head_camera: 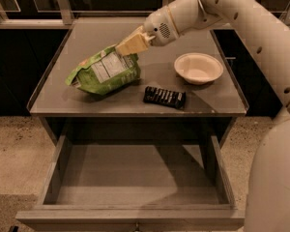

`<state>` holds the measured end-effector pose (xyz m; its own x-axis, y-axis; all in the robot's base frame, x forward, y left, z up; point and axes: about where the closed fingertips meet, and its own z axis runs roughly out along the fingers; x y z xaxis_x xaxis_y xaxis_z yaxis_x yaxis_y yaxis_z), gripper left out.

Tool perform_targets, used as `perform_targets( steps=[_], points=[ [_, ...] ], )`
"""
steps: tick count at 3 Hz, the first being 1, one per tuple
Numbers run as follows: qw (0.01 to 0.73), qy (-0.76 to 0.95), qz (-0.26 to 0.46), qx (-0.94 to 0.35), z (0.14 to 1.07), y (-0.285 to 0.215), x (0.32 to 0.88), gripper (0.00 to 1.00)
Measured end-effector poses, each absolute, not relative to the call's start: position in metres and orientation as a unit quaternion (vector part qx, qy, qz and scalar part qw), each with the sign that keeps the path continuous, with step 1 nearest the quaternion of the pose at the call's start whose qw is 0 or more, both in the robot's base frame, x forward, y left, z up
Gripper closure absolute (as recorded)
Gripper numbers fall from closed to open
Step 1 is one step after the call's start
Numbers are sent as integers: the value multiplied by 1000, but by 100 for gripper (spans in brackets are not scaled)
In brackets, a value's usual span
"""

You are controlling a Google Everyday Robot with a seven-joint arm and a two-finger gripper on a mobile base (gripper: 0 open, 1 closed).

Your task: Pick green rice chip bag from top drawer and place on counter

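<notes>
Green rice chip bag (104, 71) gripped by slanting end effector (124, 49) over counter (87, 105).

The arm (253, 30) has smooth off-white rounded shells with small dark round recesses. The wrist housing (171, 21) carries a perforated circular grille. The end effector (130, 45), a pale yellow wedge, sits at the upper edge of the green rice chip bag (104, 74).

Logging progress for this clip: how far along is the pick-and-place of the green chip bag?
Done: the green rice chip bag is out of the top drawer, which stands open. In hand: the gripper pinches the bag's upper edge above the counter, near a dark wrapped bar and a bowl. Left: release and withdraw; whether the bag already rests on the counter is unclear.
</notes>
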<state>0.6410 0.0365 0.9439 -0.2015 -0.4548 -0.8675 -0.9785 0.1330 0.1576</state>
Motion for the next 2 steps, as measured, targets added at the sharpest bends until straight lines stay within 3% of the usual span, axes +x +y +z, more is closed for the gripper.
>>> perform_targets(
  steps=[2],
  points=[
    [340, 672, 386, -533, 944, 36, 642, 58]
  ],
)
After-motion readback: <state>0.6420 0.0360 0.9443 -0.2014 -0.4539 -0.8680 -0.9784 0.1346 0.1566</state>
